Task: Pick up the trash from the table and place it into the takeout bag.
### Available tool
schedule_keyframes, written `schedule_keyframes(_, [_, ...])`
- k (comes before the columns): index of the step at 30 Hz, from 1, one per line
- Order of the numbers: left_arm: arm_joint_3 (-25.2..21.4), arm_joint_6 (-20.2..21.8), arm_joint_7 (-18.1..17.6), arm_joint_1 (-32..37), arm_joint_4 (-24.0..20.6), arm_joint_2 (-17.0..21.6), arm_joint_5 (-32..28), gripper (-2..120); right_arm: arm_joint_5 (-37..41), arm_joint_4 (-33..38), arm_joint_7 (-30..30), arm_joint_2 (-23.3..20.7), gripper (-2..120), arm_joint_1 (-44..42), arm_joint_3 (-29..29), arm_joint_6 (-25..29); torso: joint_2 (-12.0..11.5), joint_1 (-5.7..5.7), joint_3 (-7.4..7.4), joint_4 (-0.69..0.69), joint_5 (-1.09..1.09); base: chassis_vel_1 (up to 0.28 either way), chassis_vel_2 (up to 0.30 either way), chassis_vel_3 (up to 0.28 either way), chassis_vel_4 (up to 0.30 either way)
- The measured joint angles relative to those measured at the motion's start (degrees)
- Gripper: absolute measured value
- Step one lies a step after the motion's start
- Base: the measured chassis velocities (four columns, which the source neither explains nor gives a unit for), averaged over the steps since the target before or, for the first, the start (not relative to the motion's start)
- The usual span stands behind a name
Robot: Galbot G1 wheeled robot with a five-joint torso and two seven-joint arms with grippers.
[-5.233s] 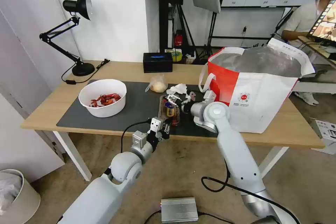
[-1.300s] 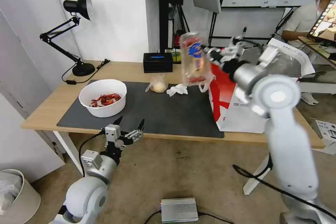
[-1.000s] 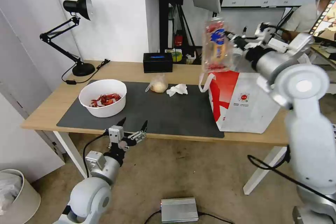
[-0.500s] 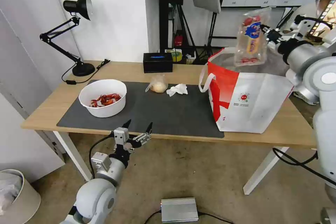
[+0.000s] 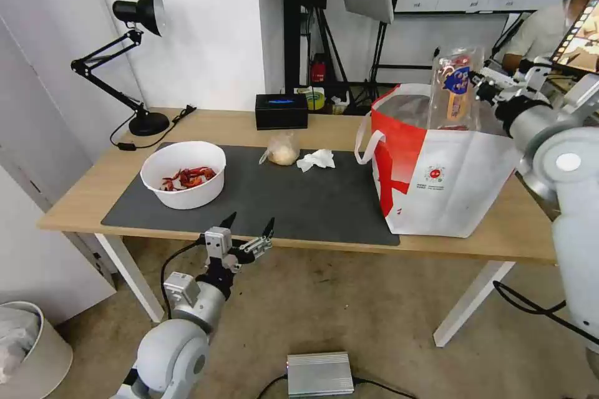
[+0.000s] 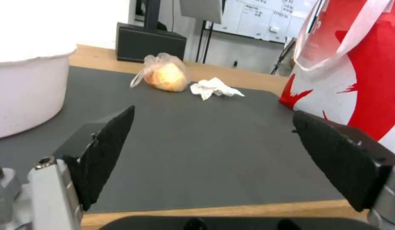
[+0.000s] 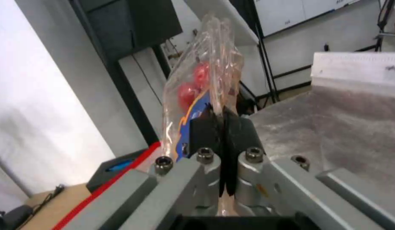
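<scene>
My right gripper (image 5: 482,84) held the clear plastic packet (image 5: 455,88) upright over the open mouth of the takeout bag (image 5: 437,181), its lower end dipping past the rim. My right wrist view showed what the head view could not: the fingers (image 7: 206,127) clenched flat on the packet's edge, foil lining beyond. My left gripper (image 5: 248,230) hung with fingers spread just off the surface's (image 5: 81,199) front edge. On the dark mat (image 6: 197,150) lay the white bowl (image 5: 183,173), small clear bag (image 6: 165,75) and crumpled tissue (image 6: 214,88).
</scene>
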Motion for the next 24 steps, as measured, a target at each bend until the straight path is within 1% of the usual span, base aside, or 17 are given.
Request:
schedule_keyframes(8, [-0.26,-0.12,-0.03,0.27,-0.45,-0.08,0.1,100,-0.6,-1.03,-0.69,0.94,0,-0.73,-0.13,0.43,0.0,0.0,0.0,0.0,-0.01,0.0,0.0,0.0,0.0])
schedule_keyframes(15, [-0.13,-0.15,-0.04,-0.01,-0.49,0.01,0.1,100,-0.53,-0.37,-0.55,1.33,0,-1.51,-0.15,0.42,0.0,0.0,0.0,0.0,0.0,0.0,0.0,0.0,0.0])
schedule_keyframes(17, [0.02,-0.15,-0.04,-0.12,-0.49,-0.01,0.1,100,-0.36,0.24,-0.16,1.33,7,-1.8,-0.15,0.34,0.0,0.0,0.0,0.0,-0.01,0.0,0.0,0.0,0.0])
schedule_keyframes(18, [0.02,-0.15,-0.04,-0.12,-0.49,-0.01,0.1,100,-0.36,0.24,-0.16,1.33,7,-1.8,-0.15,0.34,0.0,0.0,0.0,0.0,-0.01,0.0,0.0,0.0,0.0])
schedule_keyframes(19, [0.02,-0.15,-0.05,-0.13,-0.49,-0.02,0.1,100,-0.33,0.34,-0.08,1.33,10,-1.85,-0.15,0.33,0.0,0.0,0.0,0.0,-0.01,0.0,0.0,0.0,0.0])
schedule_keyframes(21, [0.02,-0.15,-0.06,-0.16,-0.46,-0.02,0.1,100,-0.18,0.58,0.32,1.27,22,-1.89,-0.14,0.25,0.0,0.0,0.0,0.0,-0.01,0.0,0.0,0.0,0.0])
schedule_keyframes(22, [0.02,-0.15,-0.06,-0.16,-0.46,-0.02,0.1,100,-0.18,0.58,0.32,1.27,22,-1.89,-0.14,0.25,0.0,0.0,0.0,0.0,-0.01,0.0,0.0,0.0,0.0])
schedule_keyframes(23, [0.03,-0.15,-0.06,-0.16,-0.46,0.01,0.1,100,-0.13,0.6,0.4,1.24,25,-1.9,-0.13,0.24,0.0,0.0,0.0,0.0,-0.01,0.0,0.0,0.0,0.0])
schedule_keyframes(24, [0.02,-0.15,-0.07,-0.17,-0.46,0.07,0.1,100,-0.01,0.64,0.56,1.19,31,-1.89,-0.13,0.21,0.0,0.0,0.0,0.0,-0.01,0.0,0.0,0.0,0.0])
